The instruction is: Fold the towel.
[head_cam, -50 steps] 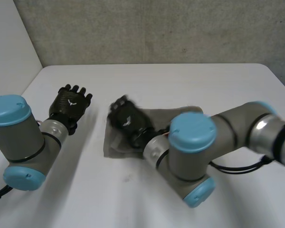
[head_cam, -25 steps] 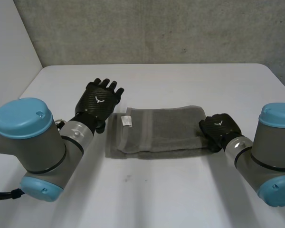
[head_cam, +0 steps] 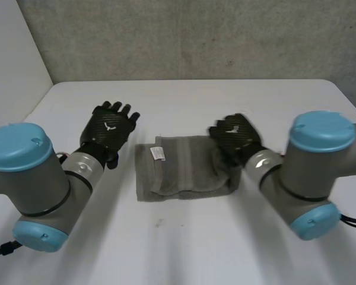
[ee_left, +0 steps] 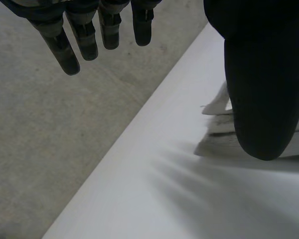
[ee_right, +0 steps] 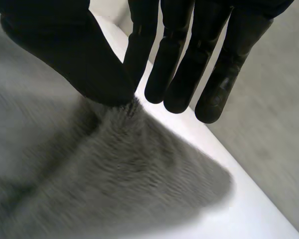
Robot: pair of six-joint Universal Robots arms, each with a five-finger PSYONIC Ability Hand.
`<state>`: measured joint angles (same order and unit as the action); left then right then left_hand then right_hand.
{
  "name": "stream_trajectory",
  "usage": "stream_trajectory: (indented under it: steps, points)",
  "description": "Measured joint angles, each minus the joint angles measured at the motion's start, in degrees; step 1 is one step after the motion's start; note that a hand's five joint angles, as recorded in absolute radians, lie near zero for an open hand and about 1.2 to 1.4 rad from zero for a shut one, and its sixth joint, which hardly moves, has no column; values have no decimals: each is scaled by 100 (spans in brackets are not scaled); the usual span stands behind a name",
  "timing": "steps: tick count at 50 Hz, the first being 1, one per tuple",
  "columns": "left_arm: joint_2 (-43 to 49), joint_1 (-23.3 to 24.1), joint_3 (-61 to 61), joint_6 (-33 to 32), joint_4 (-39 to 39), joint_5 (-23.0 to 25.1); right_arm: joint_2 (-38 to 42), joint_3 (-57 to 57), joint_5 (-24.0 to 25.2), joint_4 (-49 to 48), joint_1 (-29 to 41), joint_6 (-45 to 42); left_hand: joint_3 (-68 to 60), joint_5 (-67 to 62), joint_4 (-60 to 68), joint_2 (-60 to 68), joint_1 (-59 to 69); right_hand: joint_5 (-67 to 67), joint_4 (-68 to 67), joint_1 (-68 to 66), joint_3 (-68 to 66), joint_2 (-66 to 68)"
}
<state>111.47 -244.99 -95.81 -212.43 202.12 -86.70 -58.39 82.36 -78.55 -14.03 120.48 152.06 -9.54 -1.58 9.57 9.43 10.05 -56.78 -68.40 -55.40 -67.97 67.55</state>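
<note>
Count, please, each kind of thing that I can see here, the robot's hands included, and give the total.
Towels: 1, the grey terry-cloth towel
Hands: 2, the open black left hand and the black right hand, which pinches the towel
Tables: 1, the white table
Total: 4

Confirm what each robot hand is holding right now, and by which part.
The right robot hand pinches the towel at its right end, between thumb and finger, with the cloth pulled up into a peak. The left robot hand is open and holds nothing.
</note>
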Motion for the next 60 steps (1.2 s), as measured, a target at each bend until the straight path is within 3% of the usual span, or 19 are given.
stream_trajectory:
  steps: [7,15,19,21,22,23,24,27,30,35,42,50,60]
  points:
    - [-299,-260,-14,67,-6,-6,701,-886,658,-19,1057,131,0,0,0,0,0,-22,0,-95,-7,0]
    - [-418,-412,-68,275,-11,9,1478,-1417,818,46,1709,180,0,0,0,0,0,-25,0,-95,-7,0]
    - [-409,-443,-91,368,-14,25,1539,-1492,626,75,1746,213,0,0,0,0,0,318,447,171,457,-441]
    - [-379,-441,-97,398,-15,34,1351,-1445,301,91,1648,284,0,0,0,0,0,879,1079,812,1050,-1034]
    - [-372,-439,-98,401,-15,35,1290,-1422,210,95,1612,307,0,0,0,-1,0,2769,3017,2670,3087,-3107]
    - [-372,-439,-98,401,-15,35,1290,-1422,210,95,1612,307,0,0,0,-1,0,2769,3017,2670,3087,-3107]
    - [-347,-425,-101,407,-15,39,1020,-1299,-175,112,1426,414,0,0,0,-1,0,4304,4466,3556,4445,-4426]
    - [-329,-407,-104,406,-15,41,676,-1086,-603,138,1131,569,0,0,0,-2,0,4514,4641,3584,4558,-4484]
    - [-317,-381,-110,401,-15,41,171,-650,-1051,198,590,820,0,0,0,-3,0,4479,4629,3584,4546,-4484]
    - [-314,-360,-121,397,-11,44,-169,8,-949,329,-48,921,0,0,0,-3,0,4428,4611,3560,4541,-4463]
    - [-257,-344,-129,395,-2,51,-354,1254,173,228,-1162,617,0,0,0,-3,0,3504,3555,2737,3507,-3471]
    - [-178,-334,-130,396,2,53,-156,1512,452,-313,-1460,240,0,0,0,-3,0,2262,2264,1611,2217,-2168]
    - [-160,-330,-131,396,3,54,-66,1464,258,-589,-1480,61,0,0,0,-3,0,440,371,338,358,-300]
